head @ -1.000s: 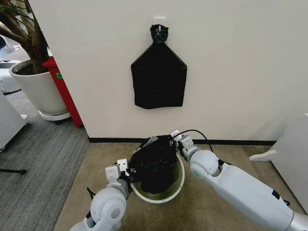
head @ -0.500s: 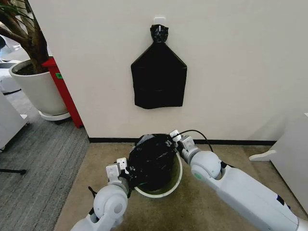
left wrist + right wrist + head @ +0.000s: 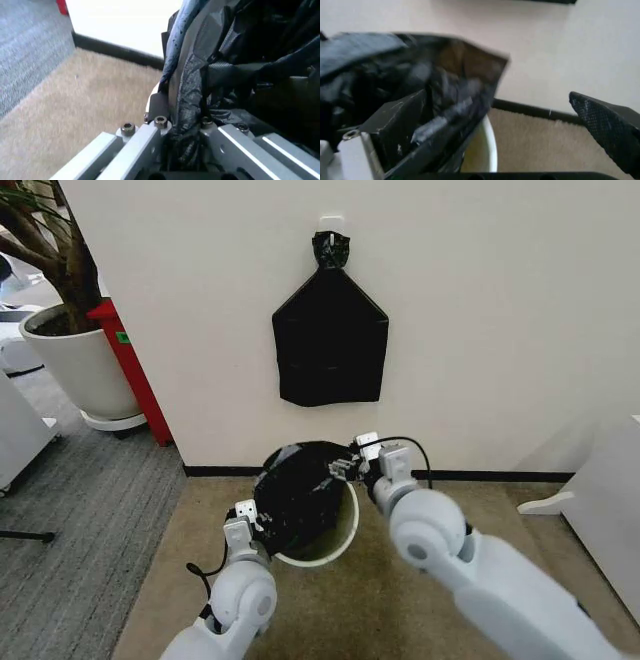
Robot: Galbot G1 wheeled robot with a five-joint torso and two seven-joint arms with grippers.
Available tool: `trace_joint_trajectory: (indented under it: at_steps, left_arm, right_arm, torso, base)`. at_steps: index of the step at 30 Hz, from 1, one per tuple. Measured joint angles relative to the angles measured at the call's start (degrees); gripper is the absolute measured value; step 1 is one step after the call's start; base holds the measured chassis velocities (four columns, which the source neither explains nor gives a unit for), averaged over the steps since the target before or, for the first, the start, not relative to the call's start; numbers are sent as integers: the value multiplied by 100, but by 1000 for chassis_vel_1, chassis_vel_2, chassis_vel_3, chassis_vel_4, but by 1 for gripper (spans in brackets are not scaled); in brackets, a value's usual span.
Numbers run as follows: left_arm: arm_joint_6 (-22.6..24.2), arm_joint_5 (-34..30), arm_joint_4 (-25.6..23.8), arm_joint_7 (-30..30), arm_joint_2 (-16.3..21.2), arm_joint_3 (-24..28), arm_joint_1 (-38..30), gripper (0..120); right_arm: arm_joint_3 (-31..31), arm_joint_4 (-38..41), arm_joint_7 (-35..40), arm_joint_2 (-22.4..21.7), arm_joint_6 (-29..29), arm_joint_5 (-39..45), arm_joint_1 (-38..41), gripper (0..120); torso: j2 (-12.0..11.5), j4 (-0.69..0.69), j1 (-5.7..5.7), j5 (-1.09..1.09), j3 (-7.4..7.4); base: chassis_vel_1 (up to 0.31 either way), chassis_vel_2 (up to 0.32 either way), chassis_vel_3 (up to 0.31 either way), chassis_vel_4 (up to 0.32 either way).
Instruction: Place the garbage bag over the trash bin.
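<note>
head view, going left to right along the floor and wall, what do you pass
plant pot → red stand → left gripper → garbage bag over the trash bin → right gripper → white base

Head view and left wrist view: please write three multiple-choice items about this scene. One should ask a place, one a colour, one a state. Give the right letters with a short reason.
1. Where is the flat black bundle with a knotted top?
A. hanging on the white wall
B. lying on the carpet
C. inside the bin

2. What colour is the small round plastic trash bin?
A. red
B. cream-white
C. blue

3. In what state is the left gripper?
A. open, away from the bag
B. shut on the thin glossy black garbage bag
C. shut on the bin's rim

Answers: 1 A, the bundle hangs from its knot high on the wall; 2 B, the rim shows pale under the bag; 3 B, the black film is pinched between its fingers.
</note>
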Motion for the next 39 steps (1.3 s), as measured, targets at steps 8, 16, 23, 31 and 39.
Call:
trace_joint_trajectory:
  at_steps: [8, 16, 23, 31, 39]
  left_arm:
    - [-1070, 817, 336, 78, -140, 79, 38, 0]
    - [-1574, 1788, 734, 61, -347, 107, -55, 0]
    - [-1733, 2040, 730, 55, -386, 48, -39, 0]
    - [-1797, 2018, 476, 38, -402, -36, 131, 0]
    - [-1707, 1442, 353, -96, -434, -110, 157, 0]
  right_arm:
    - [-173, -395, 706, 639, 325, 700, 391, 100]
    - [-624, -722, 1564, 1270, 303, 841, 799, 100]
    - [-877, -1095, 1443, 1329, 238, 281, 737, 100]
    - [-745, -1294, 1070, 1142, 244, -191, 456, 100]
    - [-481, -1088, 807, 733, 238, -375, 198, 100]
  torso:
    - [0, 1, 0, -1, 0]
    - [0, 1, 0, -1, 1]
    - [0, 1, 0, 0, 1]
    - [0, 0, 0, 0, 0]
    - [0, 0, 0, 1, 0]
  base:
    - [0, 0, 0, 0]
    - [0, 0, 0, 0]
    - [0, 0, 0, 0]
    - [0, 0, 0, 0]
    - [0, 0, 0, 0]
